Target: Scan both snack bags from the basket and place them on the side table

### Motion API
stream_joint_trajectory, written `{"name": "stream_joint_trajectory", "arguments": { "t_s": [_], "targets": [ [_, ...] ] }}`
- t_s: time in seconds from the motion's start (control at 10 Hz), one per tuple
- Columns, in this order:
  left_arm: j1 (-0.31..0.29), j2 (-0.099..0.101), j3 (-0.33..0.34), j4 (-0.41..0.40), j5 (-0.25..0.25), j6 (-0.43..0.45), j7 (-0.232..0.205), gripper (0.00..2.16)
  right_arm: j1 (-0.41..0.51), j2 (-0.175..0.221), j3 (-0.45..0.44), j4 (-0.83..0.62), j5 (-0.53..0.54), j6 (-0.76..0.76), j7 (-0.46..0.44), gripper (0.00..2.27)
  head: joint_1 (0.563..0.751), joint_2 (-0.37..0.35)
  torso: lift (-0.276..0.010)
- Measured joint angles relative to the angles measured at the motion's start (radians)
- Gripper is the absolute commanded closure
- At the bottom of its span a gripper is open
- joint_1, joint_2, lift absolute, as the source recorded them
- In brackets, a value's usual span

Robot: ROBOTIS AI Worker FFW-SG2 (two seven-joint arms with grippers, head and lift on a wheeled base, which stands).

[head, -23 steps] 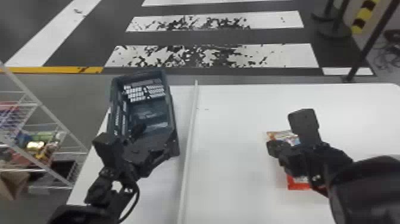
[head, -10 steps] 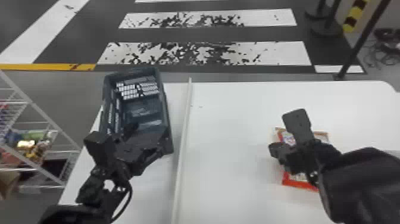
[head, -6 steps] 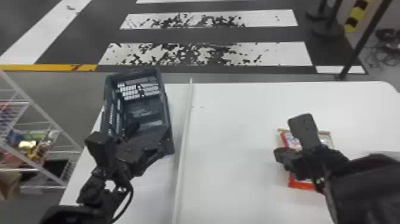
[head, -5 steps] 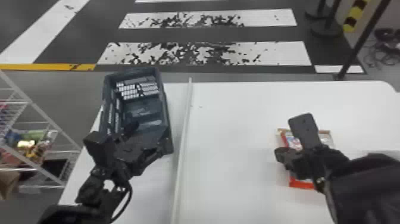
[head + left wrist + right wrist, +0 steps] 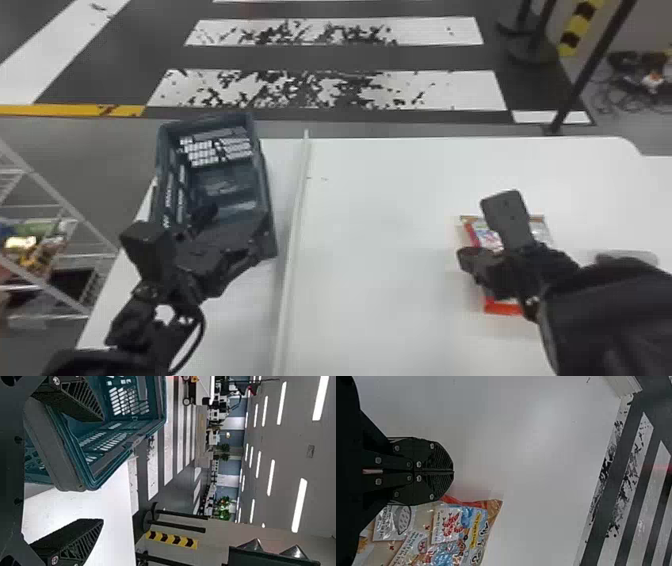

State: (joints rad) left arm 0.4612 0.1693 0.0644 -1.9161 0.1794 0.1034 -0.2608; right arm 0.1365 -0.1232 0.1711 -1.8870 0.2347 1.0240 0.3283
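Head view: the snack bag [image 5: 486, 240] lies flat toward four o'clock on the white table [image 5: 380, 250], by the right gripper [image 5: 453, 471], its fingers together, empty. To lift it, I'd part them and pinch an edge gently. The wrapper looks glossy, crinkled, red-edged. At nine o'clock, the left gripper's [image 5: 103, 470] fingers stand apart astride the basket's [image 5: 265, 190] wall.

**Basket [image 5: 268, 205] left, snack bag [image 5: 501, 306] right**

The basket stands at the worktop's [image 5: 380, 225] far-left corner, the snack bag well to its right; between them, a strip [image 5: 294, 225] runs from the far edge. Beyond the left edge: a rack [image 5: 52, 193].
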Motion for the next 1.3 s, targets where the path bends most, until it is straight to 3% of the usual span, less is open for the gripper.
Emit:
{"name": "stream_joint_trajectory", "arguments": {
  "t_s": [0.1,0.2,0.3,0.4,0.5,0.8,1.1,1.3],
  "targets": [
    [0.001,0.001,0.000,-0.002,0.000,0.000,0.000,0.09,0.000,0.000,-0.005,0.000,0.000,0.000,0.000,2.26,0.695,0.059,-0.075],
    [0.003,0.001,0.000,-0.004,0.000,0.000,0.000,0.09,0.003,0.000,-0.009,-0.015,-0.007,0.011,0.005,2.12,0.695,0.056,-0.075],
    [0.004,0.001,0.000,-0.004,0.000,0.001,0.000,0.09,0.013,0.001,-0.021,-0.059,-0.048,0.033,0.023,1.36,0.695,0.066,-0.075],
    [0.006,0.001,0.001,-0.008,0.000,0.002,0.000,0.09,0.023,0.001,-0.060,-0.124,-0.130,0.051,0.044,0.21,0.695,0.083,-0.075],
    [0.010,0.002,0.001,-0.013,0.000,0.003,0.000,0.09,0.027,0.002,-0.128,-0.194,-0.221,0.095,0.048,0.00,0.695,0.081,-0.075],
    [0.019,0.005,0.007,-0.016,0.003,0.003,0.000,0.09,0.033,-0.012,-0.344,-0.284,-0.283,0.165,0.043,0.02,0.695,-0.034,-0.075],
    [0.015,0.007,0.006,-0.015,0.005,0.003,-0.001,0.09,0.068,-0.037,-0.519,-0.240,-0.268,0.154,0.048,0.02,0.695,-0.172,-0.075],
    [0.014,0.007,0.005,-0.015,0.007,0.003,-0.001,0.09,0.096,-0.046,-0.602,-0.195,-0.258,0.109,0.099,0.05,0.695,-0.227,-0.075]
  ]
}}
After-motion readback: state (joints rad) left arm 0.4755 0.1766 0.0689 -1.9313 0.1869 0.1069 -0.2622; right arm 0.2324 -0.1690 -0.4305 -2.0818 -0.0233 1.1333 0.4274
